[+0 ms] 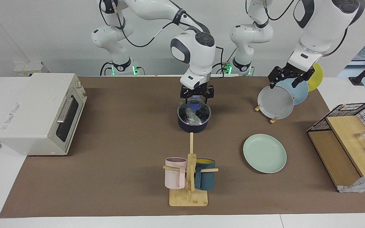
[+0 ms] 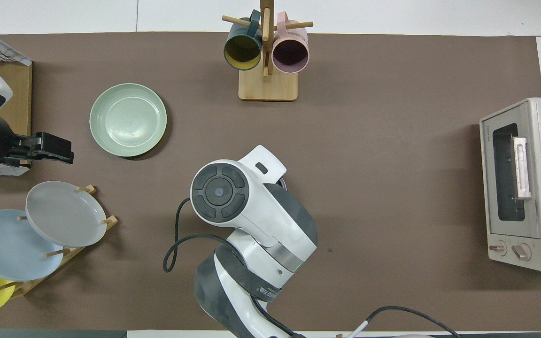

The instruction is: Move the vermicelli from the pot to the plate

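both arms have glossy white rounded shells with dark grey joint bands. the right arm (image 2: 251,220) carries a dark round cap with a ring of segments, and a black cable loops out at its 9 o'clock. each base glows green. the right gripper (image 1: 197,94) and left gripper (image 1: 286,76) are black, angular link frames.

glossy plate (image 1: 264,153), wooden mug rack (image 1: 188,198)
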{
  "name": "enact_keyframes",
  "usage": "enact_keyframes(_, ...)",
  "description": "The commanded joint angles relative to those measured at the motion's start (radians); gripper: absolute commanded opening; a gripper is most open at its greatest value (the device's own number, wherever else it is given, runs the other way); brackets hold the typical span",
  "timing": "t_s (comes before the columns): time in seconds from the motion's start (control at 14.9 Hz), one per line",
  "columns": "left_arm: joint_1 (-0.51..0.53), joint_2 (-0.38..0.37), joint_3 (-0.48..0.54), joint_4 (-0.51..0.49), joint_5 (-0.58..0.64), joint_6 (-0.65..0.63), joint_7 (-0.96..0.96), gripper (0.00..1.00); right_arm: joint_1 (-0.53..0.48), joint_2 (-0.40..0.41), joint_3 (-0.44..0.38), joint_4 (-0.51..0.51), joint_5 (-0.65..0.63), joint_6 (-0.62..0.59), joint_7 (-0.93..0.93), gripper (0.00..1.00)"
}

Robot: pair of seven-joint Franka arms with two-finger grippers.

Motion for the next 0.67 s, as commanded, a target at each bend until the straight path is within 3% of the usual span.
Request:
enact_keyframes(0.0, 0.014, -0.010, -0.012, -0.001, 0.019, -0.011, 0.003, 1.00, -0.016, -0.019, 0.001, -0.040, -0.011, 0.047, 0.010, 1.00)
enact_keyframes(0.2, 0.013, -0.010, -0.012, -0.001, 0.019, -0.011, 0.003, 1.00, -0.011, -0.018, 0.001, -0.086, -0.009, 0.105, 0.014, 1.00)
enact_keyframes(0.6, 0.014, -0.010, -0.012, -0.001, 0.019, -0.011, 0.003, 1.00, -0.013, -0.018, 0.001, -0.086, -0.002, 0.106, 0.010, 1.00)
